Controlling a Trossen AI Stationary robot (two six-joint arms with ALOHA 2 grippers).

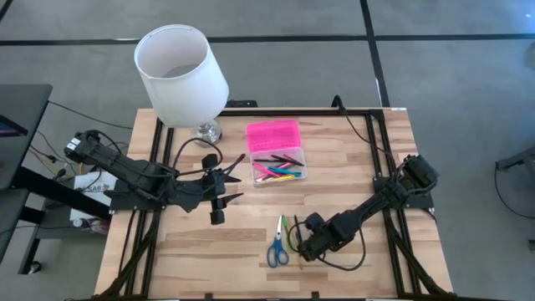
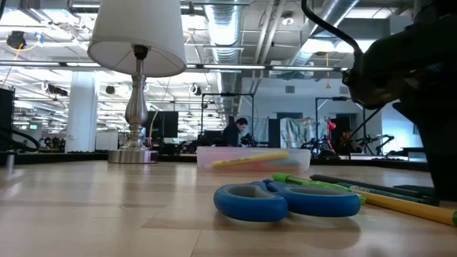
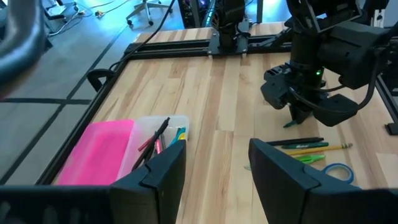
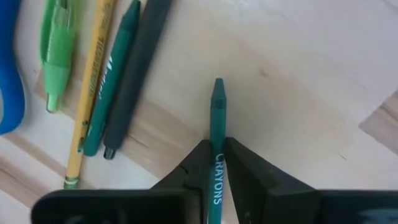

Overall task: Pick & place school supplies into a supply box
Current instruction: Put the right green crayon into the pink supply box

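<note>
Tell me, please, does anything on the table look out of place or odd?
Yes: a lamp with a white shade stands at the table's far edge beside the supply box, though it is no school supply. Nothing looks spilled or damaged.

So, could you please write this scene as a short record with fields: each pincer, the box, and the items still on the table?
right pincer: shut on green crayon, near the front of the table
left pincer: open, empty, left of the supply box
supply box: lid open, pink lid lying flat behind the clear base, several pens inside
still on table: blue scissors, yellow pencil, green marker, dark pen
lamp: back left of table
</note>
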